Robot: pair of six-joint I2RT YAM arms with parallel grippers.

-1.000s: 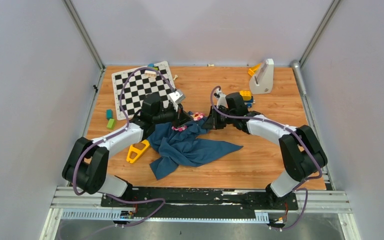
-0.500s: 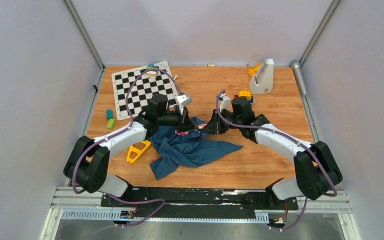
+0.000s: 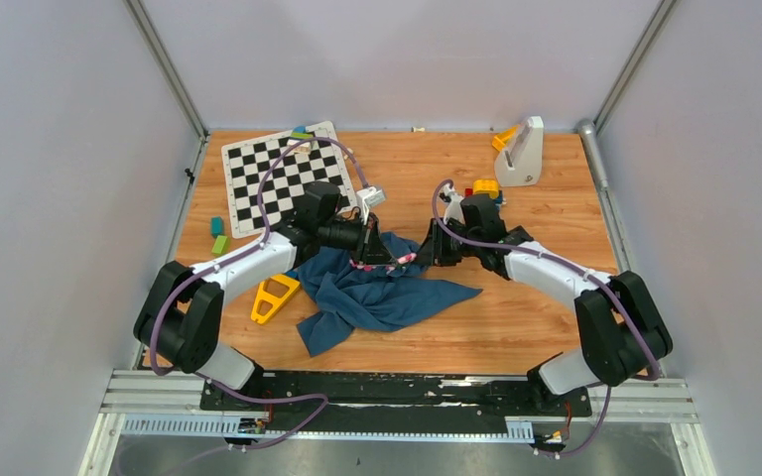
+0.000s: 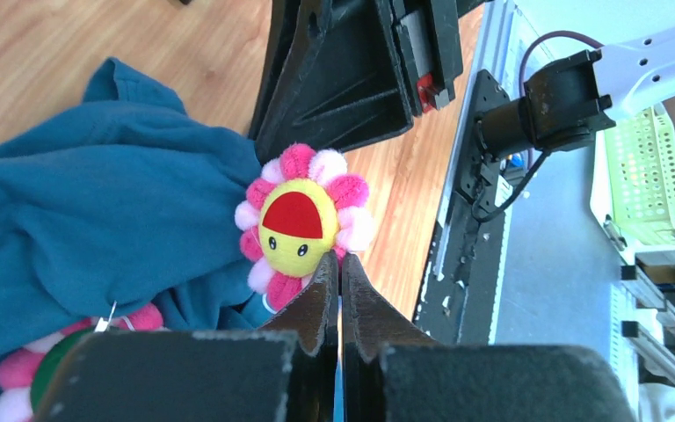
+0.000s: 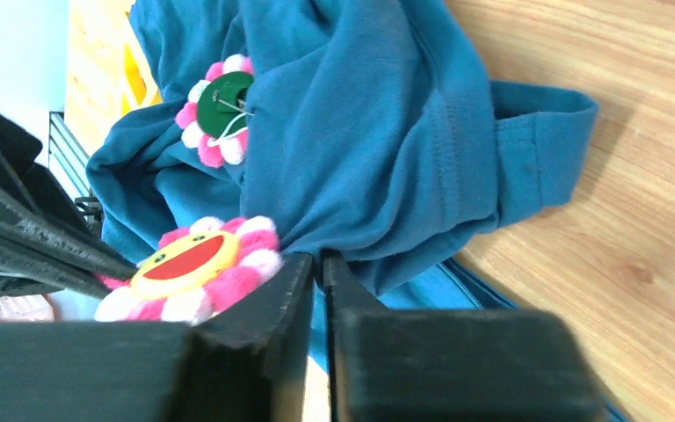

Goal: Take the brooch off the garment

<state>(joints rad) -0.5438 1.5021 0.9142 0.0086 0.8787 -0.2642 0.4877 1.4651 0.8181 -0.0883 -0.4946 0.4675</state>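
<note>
The garment (image 3: 377,293) is a crumpled teal shirt mid-table, also in the left wrist view (image 4: 97,193) and right wrist view (image 5: 387,132). The brooch (image 5: 220,104), pink and white petals round a green centre with a pin, sits on a fold; its edge shows bottom left in the left wrist view (image 4: 39,382). A second flower with a yellow smiling face (image 4: 303,224) (image 5: 189,264) hangs between the grippers. My left gripper (image 4: 339,262) (image 3: 385,256) is shut at that flower's petal edge. My right gripper (image 5: 318,257) (image 3: 419,258) is slightly open at garment cloth beside it.
A checkerboard mat (image 3: 278,174) lies at the back left, green blocks (image 3: 218,236) to its left. A yellow tool (image 3: 273,297) lies by the garment's left edge. A white stand (image 3: 522,151) and coloured blocks (image 3: 486,188) are at the back right.
Both grippers have come slightly nearer over the garment's top edge. The yellow-faced flower has moved with them, and the cloth there is pulled up.
</note>
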